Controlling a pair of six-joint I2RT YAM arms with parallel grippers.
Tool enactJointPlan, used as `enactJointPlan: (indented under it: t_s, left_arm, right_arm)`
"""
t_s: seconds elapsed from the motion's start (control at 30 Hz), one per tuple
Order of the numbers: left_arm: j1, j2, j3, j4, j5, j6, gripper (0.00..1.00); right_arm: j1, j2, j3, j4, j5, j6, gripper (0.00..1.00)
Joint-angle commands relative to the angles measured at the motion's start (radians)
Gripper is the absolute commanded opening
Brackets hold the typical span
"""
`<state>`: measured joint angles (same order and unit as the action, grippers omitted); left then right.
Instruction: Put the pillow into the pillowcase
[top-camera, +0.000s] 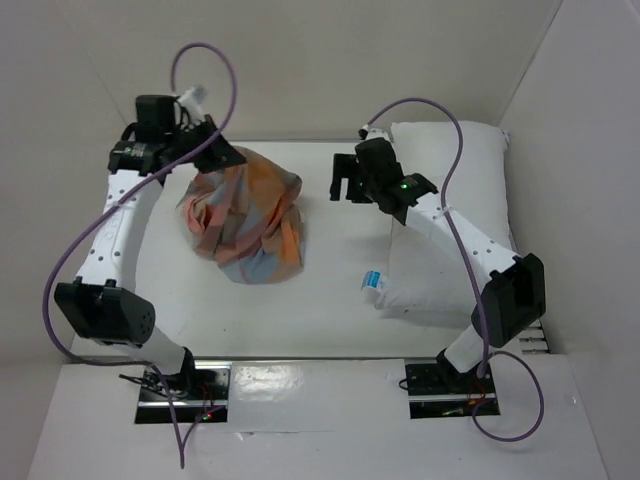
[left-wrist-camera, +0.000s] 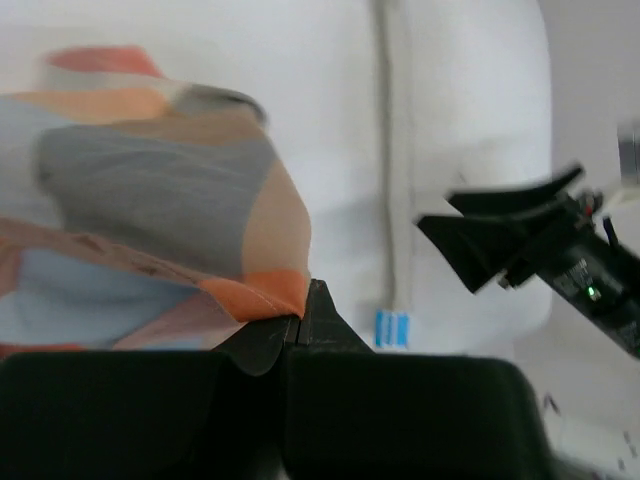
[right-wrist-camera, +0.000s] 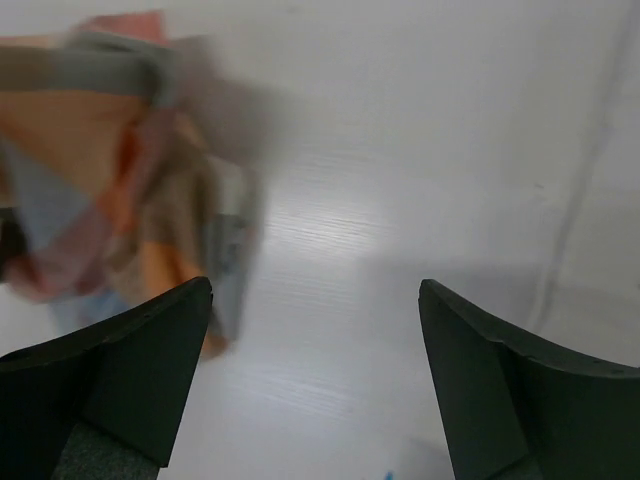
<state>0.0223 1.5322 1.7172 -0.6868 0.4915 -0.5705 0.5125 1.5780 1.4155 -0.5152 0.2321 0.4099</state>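
My left gripper (top-camera: 217, 157) is clamped on the pillowcase's (top-camera: 245, 222) edge near the table's (top-camera: 320, 310) far-left corner. My right gripper (top-camera: 343, 189), jaws apart, hangs between it and the pillow (top-camera: 470, 170).

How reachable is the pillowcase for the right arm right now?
Probably yes. The right gripper is open and empty over the table, facing the pillowcase, with nothing between them. The left gripper is shut on one of its edges, so the right should aim clear of that.
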Motion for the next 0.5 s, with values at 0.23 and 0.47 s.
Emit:
enactJointPlan:
  t_s: [0.23,0.47]
  left_arm:
    - [-0.24,0.169,0.205,-0.095,0.133,0.17,0.73]
    - [-0.029,0.088,0.075,-0.079,-0.014,0.127,0.81]
  right_arm:
    - [0.021,-0.07,-0.001,0.133,-0.143,-0.046,0.93]
    - [-0.008,-0.095,-0.07,0.11,-0.161,-0.066,0.93]
